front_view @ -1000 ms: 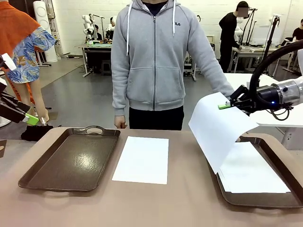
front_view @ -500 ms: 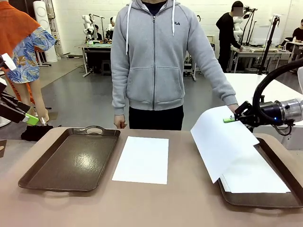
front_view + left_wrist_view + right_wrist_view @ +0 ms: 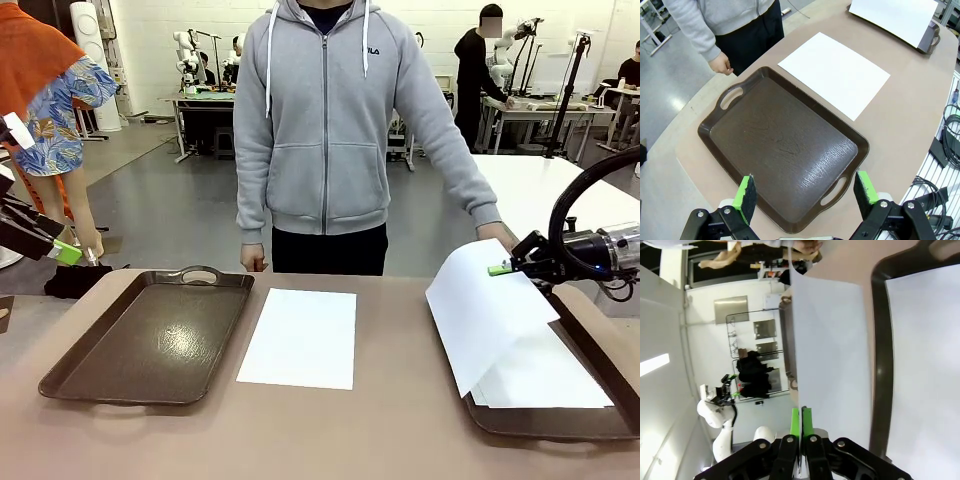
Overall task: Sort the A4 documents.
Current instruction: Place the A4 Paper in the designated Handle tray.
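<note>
My right gripper [image 3: 505,268] is shut on the far edge of one A4 document [image 3: 488,312], a white sheet that hangs tilted over the right brown tray [image 3: 520,418] and droops past its left rim. In the right wrist view the same held sheet [image 3: 830,355] runs up from my pinched green pads [image 3: 801,422]. Another white sheet [image 3: 555,375] lies flat in that tray. A third sheet [image 3: 302,336] lies on the table between the trays. The left brown tray [image 3: 150,340] is bare. Above its near end my left gripper [image 3: 805,197] hangs open, holding nothing.
A person in a grey hoodie [image 3: 325,120] stands at the far side of the table, one hand [image 3: 497,236] close to my right gripper, the other hand [image 3: 253,258] by the left tray's handle. The brown tabletop [image 3: 300,430] has free room in front.
My right gripper has moved down and to the right with the sheet, bringing it lower over the right tray. The left arm and the middle sheet have stayed put.
</note>
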Robot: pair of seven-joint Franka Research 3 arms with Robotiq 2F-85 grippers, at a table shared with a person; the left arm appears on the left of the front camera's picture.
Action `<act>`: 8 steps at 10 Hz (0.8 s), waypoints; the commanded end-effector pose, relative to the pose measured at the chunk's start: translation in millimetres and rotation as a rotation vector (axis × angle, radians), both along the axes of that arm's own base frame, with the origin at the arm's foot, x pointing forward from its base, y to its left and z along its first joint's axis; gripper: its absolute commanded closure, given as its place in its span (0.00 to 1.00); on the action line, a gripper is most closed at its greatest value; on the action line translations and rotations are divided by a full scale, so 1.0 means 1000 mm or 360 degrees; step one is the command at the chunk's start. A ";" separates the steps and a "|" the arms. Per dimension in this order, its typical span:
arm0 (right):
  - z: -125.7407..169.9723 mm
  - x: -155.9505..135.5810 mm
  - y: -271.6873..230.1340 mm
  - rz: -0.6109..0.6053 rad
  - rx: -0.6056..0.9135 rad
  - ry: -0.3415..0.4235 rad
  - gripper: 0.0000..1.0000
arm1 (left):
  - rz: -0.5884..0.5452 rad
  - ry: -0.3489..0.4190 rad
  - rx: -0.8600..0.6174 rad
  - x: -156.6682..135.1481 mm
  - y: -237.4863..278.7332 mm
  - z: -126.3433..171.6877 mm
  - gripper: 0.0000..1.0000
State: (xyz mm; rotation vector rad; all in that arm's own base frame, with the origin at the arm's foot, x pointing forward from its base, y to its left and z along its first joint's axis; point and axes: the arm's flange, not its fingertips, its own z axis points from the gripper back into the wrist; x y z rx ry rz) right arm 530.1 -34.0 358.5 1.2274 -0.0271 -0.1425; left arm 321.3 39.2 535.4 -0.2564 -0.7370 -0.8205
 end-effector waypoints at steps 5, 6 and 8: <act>0.009 0.000 -0.001 0.0127 -0.0418 -0.0048 0.99 | -0.0007 0.0003 -0.0017 0.000 0.001 -0.002 0.00; 0.010 0.001 -0.004 0.0129 -0.0444 -0.0056 0.99 | -0.0007 0.0003 -0.0017 0.000 0.001 -0.002 0.00; 0.011 0.000 -0.011 0.0113 -0.0484 -0.0068 0.99 | -0.0007 0.0003 -0.0017 0.000 0.001 -0.002 0.00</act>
